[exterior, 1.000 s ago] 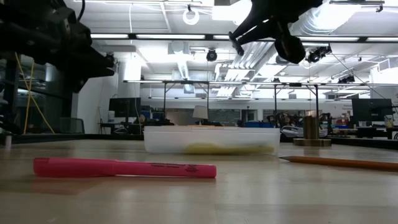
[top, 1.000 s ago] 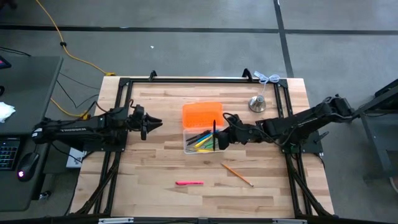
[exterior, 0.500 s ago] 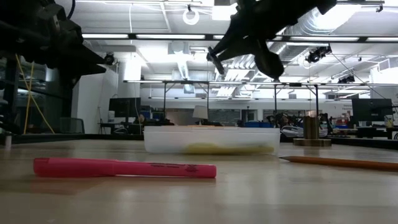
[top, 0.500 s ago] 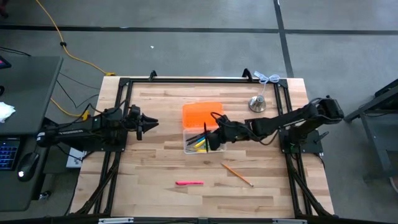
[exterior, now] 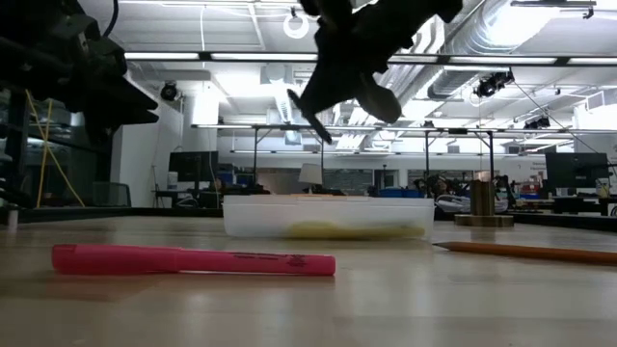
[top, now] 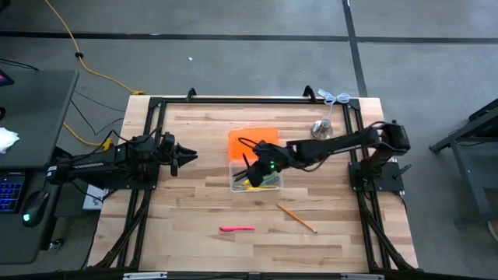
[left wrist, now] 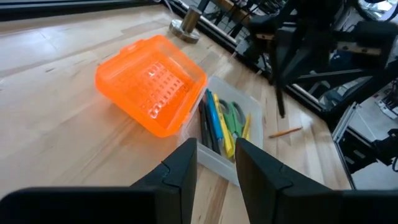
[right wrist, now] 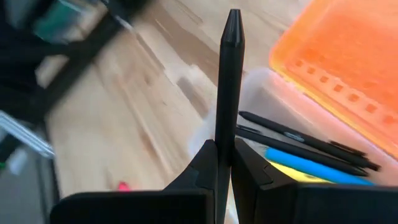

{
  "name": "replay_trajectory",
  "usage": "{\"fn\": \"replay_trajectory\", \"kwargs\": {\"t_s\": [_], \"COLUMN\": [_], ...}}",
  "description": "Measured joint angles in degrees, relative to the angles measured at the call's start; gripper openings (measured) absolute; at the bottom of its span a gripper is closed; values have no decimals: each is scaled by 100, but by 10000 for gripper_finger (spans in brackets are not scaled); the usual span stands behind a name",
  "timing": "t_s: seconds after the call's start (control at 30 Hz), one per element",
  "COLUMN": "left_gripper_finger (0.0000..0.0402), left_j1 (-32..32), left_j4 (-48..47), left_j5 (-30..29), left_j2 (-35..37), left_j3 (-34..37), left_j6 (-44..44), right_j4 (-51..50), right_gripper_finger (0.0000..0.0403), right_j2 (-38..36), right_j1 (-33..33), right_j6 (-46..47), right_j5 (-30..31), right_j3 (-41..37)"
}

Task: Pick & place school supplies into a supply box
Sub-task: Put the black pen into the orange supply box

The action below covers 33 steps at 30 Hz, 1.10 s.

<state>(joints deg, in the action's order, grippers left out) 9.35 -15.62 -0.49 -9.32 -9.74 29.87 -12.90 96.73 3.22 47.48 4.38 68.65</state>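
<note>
One black pen [right wrist: 227,74] sits pinched upright in the right gripper [top: 250,159], hovering over the supply box [top: 267,183] at mid-frame in the high view. Best tip it flat along the box, then let go low. Left gripper [top: 191,155] waits parted at centre-left.

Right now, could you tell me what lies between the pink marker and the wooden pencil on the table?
Nothing: in the high view, bare tabletop separates the pink marker from the wooden pencil.
</note>
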Motion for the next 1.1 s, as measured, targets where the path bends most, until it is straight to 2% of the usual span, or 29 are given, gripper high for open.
{"fn": "replay_trajectory", "kwargs": {"t_s": [0.2, 0.5, 0.87, 1.1], "left_gripper_finger": [140, 140, 140, 140], "left_j1": [0, 0, 1, 1], "left_j4": [-2, -2, -2, -2], "left_j5": [-4, -7, -11, -12], "left_j2": [0, 0, 0, 0], "left_j3": [0, 0, 0, 0], "left_j6": [0, 0, -52, -57], "right_j4": [-1056, -2282, -2541, -2669], "right_gripper_finger": [8, 9, 9, 9], "right_j2": [487, 903, 916, 916], "right_j1": [-98, -140, -91, -81], "right_j6": [-635, -2057, -3804, -4085], "right_j5": [-68, 166, 263, 178], "right_j3": [751, 1565, 1645, 1645]}}
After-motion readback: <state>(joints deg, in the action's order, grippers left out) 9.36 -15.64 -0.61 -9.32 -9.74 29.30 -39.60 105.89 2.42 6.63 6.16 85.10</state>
